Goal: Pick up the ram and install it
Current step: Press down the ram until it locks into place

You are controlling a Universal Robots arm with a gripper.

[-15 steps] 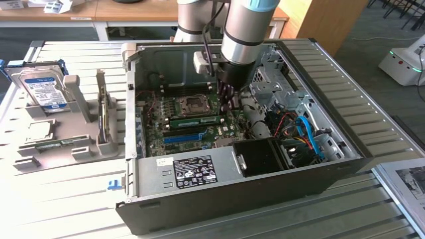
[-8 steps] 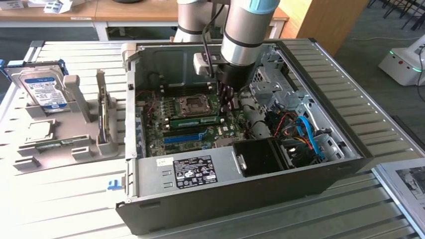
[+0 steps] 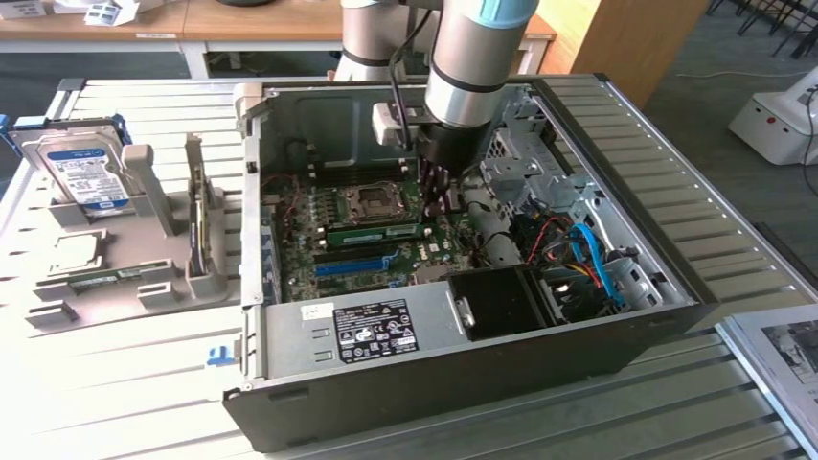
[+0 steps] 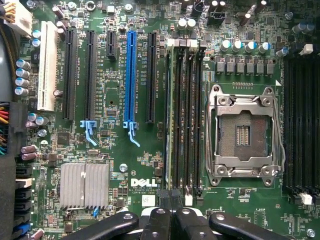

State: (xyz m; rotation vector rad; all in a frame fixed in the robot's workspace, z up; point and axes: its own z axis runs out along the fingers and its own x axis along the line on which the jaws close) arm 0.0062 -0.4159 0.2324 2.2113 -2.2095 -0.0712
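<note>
The ram (image 4: 170, 115) is a thin green stick standing on edge in the memory slot nearest the blue slot (image 4: 131, 75), beside the empty processor socket (image 4: 243, 134). In the exterior view the ram (image 3: 374, 233) lies just in front of that socket (image 3: 374, 199) inside the open computer case. My gripper (image 4: 171, 199) hangs over one end of the ram's slot with its black fingers (image 4: 162, 220) shut together; nothing shows between them. In the exterior view the gripper (image 3: 443, 196) reaches down into the case, to that view's right of the socket.
Empty black memory slots (image 4: 192, 115) run alongside the ram, with more of them (image 4: 300, 120) past the socket. A silver heatsink (image 4: 84, 185) sits nearby. Bundled cables (image 3: 581, 254) and the power supply (image 3: 371, 331) crowd the case. A grey rack (image 3: 122, 240) holding a hard drive (image 3: 79, 171) stands outside.
</note>
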